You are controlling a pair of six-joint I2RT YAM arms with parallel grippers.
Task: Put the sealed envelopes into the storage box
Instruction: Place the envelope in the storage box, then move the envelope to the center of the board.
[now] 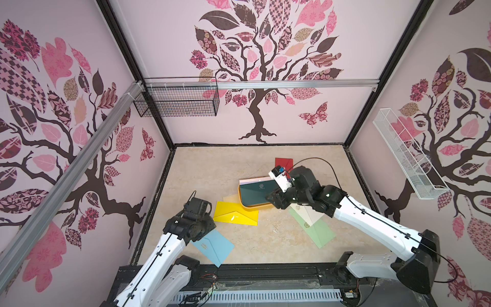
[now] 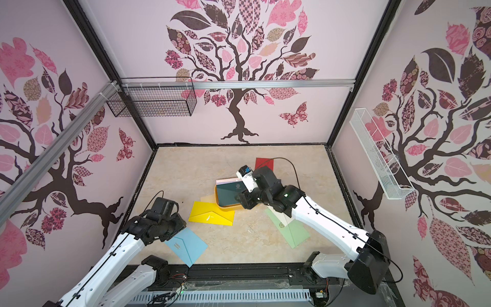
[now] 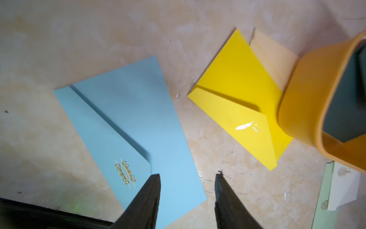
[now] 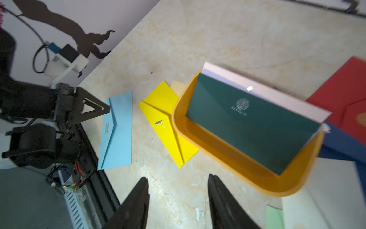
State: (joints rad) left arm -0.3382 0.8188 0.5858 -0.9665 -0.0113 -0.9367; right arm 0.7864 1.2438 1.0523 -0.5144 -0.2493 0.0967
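Since the light blue paper envelope (image 1: 215, 245) lies flat on the desk (image 1: 273, 239) under my left arm (image 1: 170, 245) in both top views, long axis slanting back-left, apart from the shallow yellow-orange plastic storage box (image 1: 255, 207), I judge that arm nearer. Left wrist: left fingers (image 3: 156, 184) parted, empty, astride one long edge, flap (image 3: 99, 138) pointing toward them. Right wrist: right fingers (image 4: 144, 186) parted, empty, beside the box.

storage box (image 4: 217, 154): we record yellow-orange.
dark green envelope (image 4: 247, 130): pale round emblem.
yellow envelope (image 1: 233, 212): glossy.
light blue envelope (image 3: 138, 119): gold emblem.
red envelope (image 1: 283, 162): round gold emblem.
walls (image 1: 292, 119): we note pale pink with a brown-pink tree print.
tabletop (image 1: 212, 170): beige marbling.
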